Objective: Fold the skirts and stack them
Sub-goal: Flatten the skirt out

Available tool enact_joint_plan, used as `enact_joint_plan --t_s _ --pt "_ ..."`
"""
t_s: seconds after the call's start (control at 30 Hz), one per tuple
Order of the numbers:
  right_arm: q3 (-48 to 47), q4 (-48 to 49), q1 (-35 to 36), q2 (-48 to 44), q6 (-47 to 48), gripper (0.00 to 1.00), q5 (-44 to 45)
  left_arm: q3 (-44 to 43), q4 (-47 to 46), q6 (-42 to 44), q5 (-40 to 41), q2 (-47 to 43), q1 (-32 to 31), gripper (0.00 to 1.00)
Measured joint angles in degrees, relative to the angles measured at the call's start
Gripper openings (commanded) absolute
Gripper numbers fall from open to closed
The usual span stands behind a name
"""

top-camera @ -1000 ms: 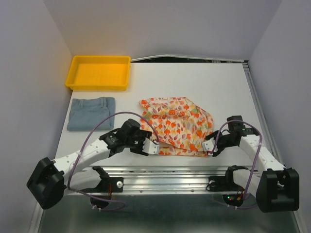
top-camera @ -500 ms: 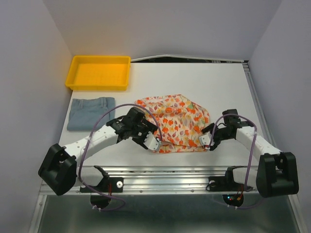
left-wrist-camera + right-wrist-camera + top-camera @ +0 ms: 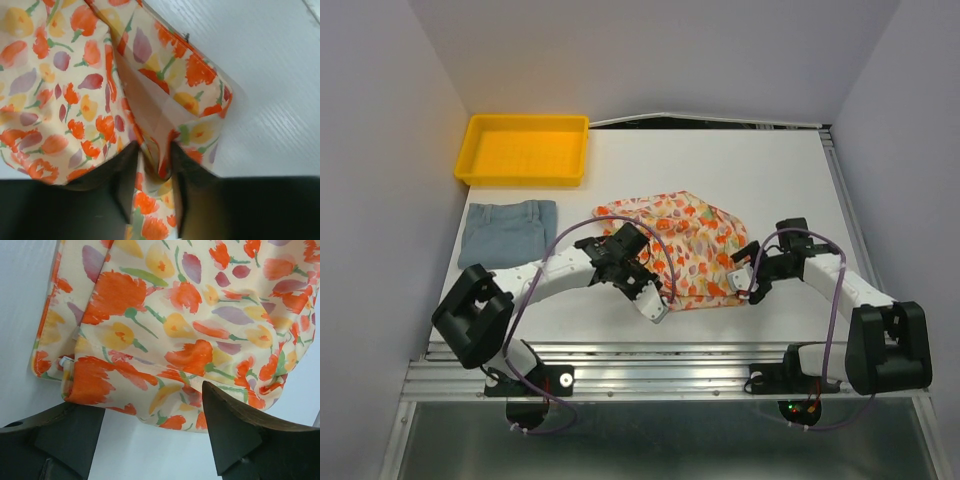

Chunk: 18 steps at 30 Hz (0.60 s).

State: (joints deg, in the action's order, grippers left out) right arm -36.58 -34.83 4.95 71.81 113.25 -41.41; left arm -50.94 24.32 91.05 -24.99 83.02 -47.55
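Note:
The cream floral skirt (image 3: 688,240) lies bunched in the middle of the table. My left gripper (image 3: 656,306) is at its near left corner, shut on a fold of the floral cloth (image 3: 75,75), which is pinched between the dark fingers (image 3: 189,172). My right gripper (image 3: 740,281) is at the skirt's near right edge, with its jaws wide open. The floral hem (image 3: 190,305) lies just beyond its fingertips (image 3: 220,410), not gripped. The blue-grey skirt (image 3: 508,232) lies folded flat at the left, away from both grippers.
A yellow plastic tray (image 3: 525,150) stands at the back left, just beyond the blue-grey skirt. White table surface (image 3: 770,170) shows behind and to the right of the floral skirt. The metal rail (image 3: 660,358) runs along the near edge.
The right gripper has moved slightly away from the near edge. The left gripper has shifted right. The skirt is about as wide and as bunched as before.

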Motion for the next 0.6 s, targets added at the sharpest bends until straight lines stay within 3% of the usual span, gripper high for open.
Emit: enact_joint_plan --t_s 0.03,0.1,0.13,0.33,0.47,0.6 --pt "-0.2 0.4 0.0 0.2 -0.3 0.86 0.0 -0.9 -0.1 -0.3 0.0 1.0 0.0 0.22" --pt "-0.8 1.0 0.0 0.6 -1.7 0.92 0.1 -3.4 0.0 -1.7 0.0 2.9 -0.1 0.03" --pt "-1.2 1.4 0.0 0.7 -3.3 1.00 0.4 -4.6 0.3 -2.3 0.0 3.3 0.0 0.00" --pt "-4.3 3.7 -3.0 1.9 -12.9 1.00 0.9 -16.4 2.1 -11.8 -1.4 3.5 1.0 0.00" --pt "-4.4 4.5 -10.7 2.2 -15.2 1.00 1.1 -24.9 -1.8 -25.7 -2.1 3.2 4.8 0.00" --pt "-4.4 4.5 -14.8 2.3 -16.9 1.00 1.3 -27.5 -9.6 -41.4 0.3 2.4 10.0 0.00"
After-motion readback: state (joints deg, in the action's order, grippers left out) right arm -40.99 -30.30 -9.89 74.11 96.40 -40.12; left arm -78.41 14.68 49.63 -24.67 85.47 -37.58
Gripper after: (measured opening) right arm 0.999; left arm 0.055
